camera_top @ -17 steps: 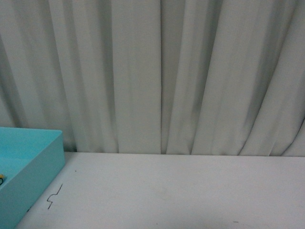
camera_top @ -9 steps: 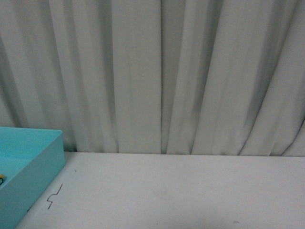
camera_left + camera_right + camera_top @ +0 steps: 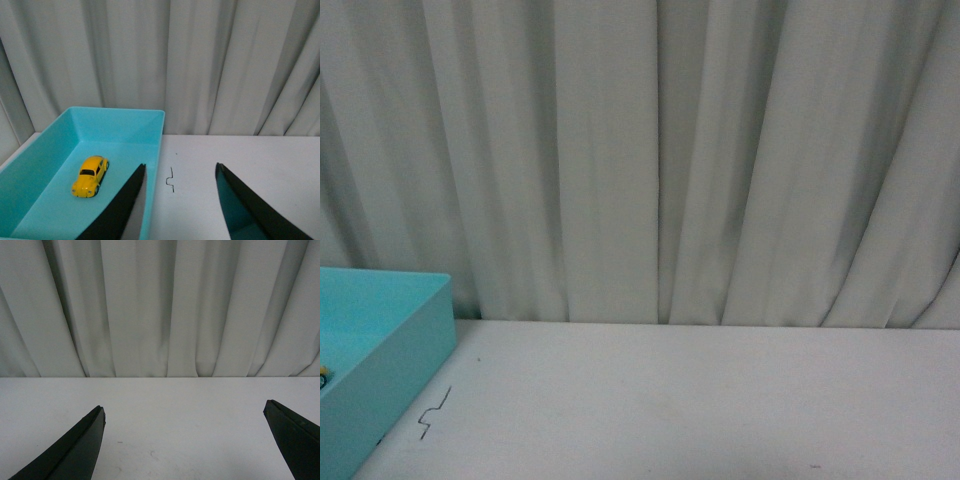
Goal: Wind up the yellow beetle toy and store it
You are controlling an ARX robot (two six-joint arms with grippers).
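Yellow beetle toy, small and glossy with dark windows, barely showed in the front view: only a sliver of yellow sat at the extreme nine o'clock edge, inside the turquoise open-topped plastic bin (image 3: 390, 340), which stood on the white table (image 3: 700, 400) before the pale pleated curtain (image 3: 660, 150); a thin squiggled dark mark (image 3: 433, 413) lay on the tabletop just beside the bin's wall, and neither arm appeared there. In the left wrist view the yellow beetle toy (image 3: 90, 176) rested on its wheels on the bin's floor, at about ten o'clock from the left gripper (image 3: 180, 200), whose dark fingers (image 3: 125, 205) were spread wide apart, holding nothing and touching nothing, one of them overlapping the bin's near wall (image 3: 152, 165) in the picture. In the right wrist view the right gripper (image 3: 185, 440) was likewise spread very wide over bare table, its fingers (image 3: 75, 450) gripping nothing. Judged from this, the toy already lay stored, so the chief risk was disturbance: an arm moving low could clip the bin's wall and shove it, which would set the free-wheeling car rolling across the floor of the bin. Whether the spring had been wound could not be told, so a stored but unwound toy remained possible.
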